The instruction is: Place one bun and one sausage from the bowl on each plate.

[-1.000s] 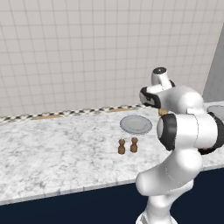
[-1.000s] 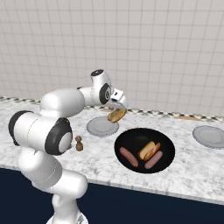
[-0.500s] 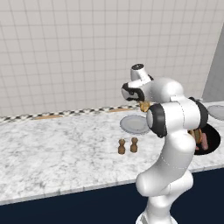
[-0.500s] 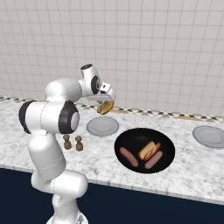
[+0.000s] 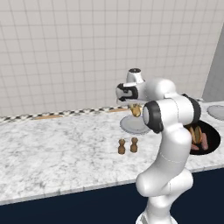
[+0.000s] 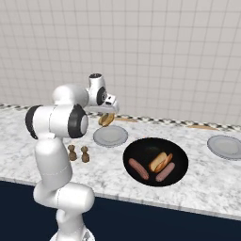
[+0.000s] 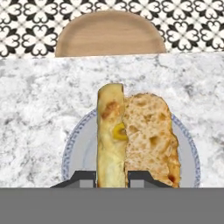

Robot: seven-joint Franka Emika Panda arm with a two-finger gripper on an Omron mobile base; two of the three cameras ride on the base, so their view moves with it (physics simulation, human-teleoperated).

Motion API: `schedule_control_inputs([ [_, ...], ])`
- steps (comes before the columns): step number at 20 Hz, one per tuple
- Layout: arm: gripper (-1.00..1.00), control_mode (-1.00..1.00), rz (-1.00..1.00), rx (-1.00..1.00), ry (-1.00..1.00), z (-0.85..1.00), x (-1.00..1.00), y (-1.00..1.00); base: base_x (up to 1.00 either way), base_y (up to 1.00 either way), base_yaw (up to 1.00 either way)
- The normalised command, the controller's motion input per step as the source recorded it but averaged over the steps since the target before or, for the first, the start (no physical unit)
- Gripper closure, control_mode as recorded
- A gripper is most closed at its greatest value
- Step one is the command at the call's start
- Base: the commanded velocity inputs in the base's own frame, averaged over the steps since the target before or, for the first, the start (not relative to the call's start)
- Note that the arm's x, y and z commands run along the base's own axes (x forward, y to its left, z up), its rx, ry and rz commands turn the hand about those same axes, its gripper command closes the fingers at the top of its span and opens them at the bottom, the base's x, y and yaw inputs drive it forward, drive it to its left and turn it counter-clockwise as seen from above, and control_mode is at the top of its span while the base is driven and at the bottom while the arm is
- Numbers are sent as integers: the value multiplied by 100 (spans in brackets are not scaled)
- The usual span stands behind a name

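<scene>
— Right, what's in the two-finger gripper (image 7: 112, 177)?
— Jaws clamped on a split golden bun (image 7: 135, 138), held above the small grey round plate (image 6: 110, 135) on the marble counter (image 5: 57, 148).
— Anything close by?
— Two small brown shakers (image 6: 78, 154) just left of that plate; the wide black bowl (image 6: 155, 161) with sausages (image 6: 138, 168) to its right; a second grey plate (image 6: 228, 147) well apart.

Arm rises from lower right of the left base view, bends at a big elbow mid-right, forearm reaching toward frame centre; in the right base view it rises lower left, with the wrist at upper-left centre. Gripper (image 6: 107, 118) points down, jaws clamped on a bun (image 7: 138, 136). In the hand view the dark fingertips (image 7: 83, 178) sit at bottom centre, either side of the bun half.
</scene>
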Motion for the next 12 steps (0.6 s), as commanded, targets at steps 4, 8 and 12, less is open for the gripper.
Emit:
schedule_control_inputs([
  [4, 100, -100, 5, 5, -1, -29, 0, 19, 0, 0, 0],
  [8, 100, -100, 0, 0, 0, -17, 0, 19, 0, 0, 0],
  [12, 100, -100, 0, 0, 0, -22, 0, 20, 0, 0, 0],
])
